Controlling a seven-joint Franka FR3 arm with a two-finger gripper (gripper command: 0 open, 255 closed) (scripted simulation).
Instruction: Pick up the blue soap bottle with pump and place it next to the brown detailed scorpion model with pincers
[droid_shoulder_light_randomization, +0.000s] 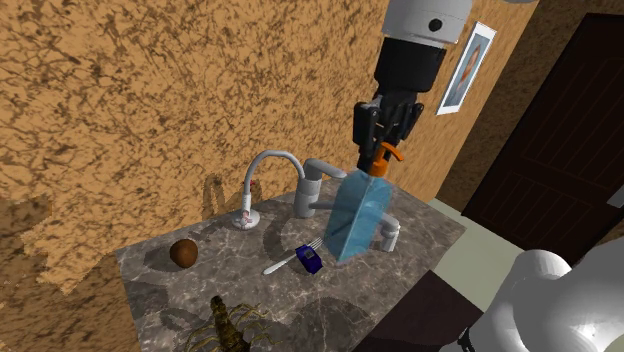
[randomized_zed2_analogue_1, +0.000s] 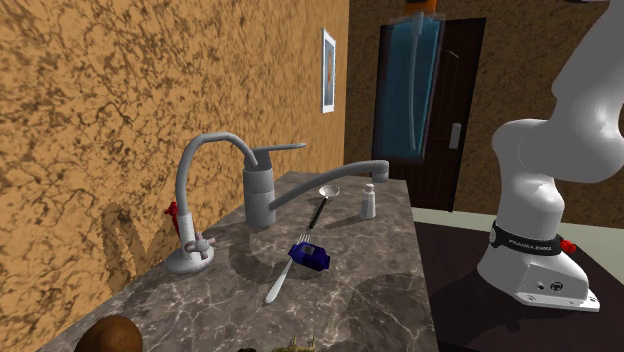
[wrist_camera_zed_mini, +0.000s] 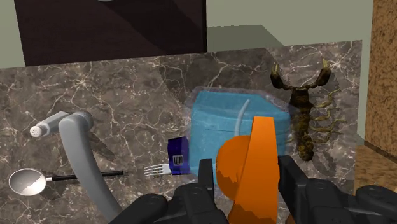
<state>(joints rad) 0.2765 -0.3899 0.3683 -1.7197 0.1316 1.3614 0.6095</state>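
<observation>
Soap bottle (droid_shoulder_light_randomization: 358, 215) is off the tabletop (droid_shoulder_light_randomization: 150, 280), hanging in the air under the pincer (droid_shoulder_light_randomization: 385, 148), tilted w/ its base swung toward the shoulder view's left. It's held by the orange pump (wrist_camera_zed_mini: 251, 172) only, so the see-through blue body dangles free below. Lift height looks enough to clear the faucet (droid_shoulder_light_randomization: 275, 170) and the fork (droid_shoulder_light_randomization: 290, 262). In the wrist view the scorpion model (wrist_camera_zed_mini: 306, 108) lies on the marble just beside the bottle's far edge, w/ bare tabletop around it. Judging by that, this is the carry phase; drop-off not yet done. Pincer: fingers (wrist_camera_zed_mini: 205, 173) part-spread, pinching the pump from both sides, no gap visible btw pads and pump.
</observation>
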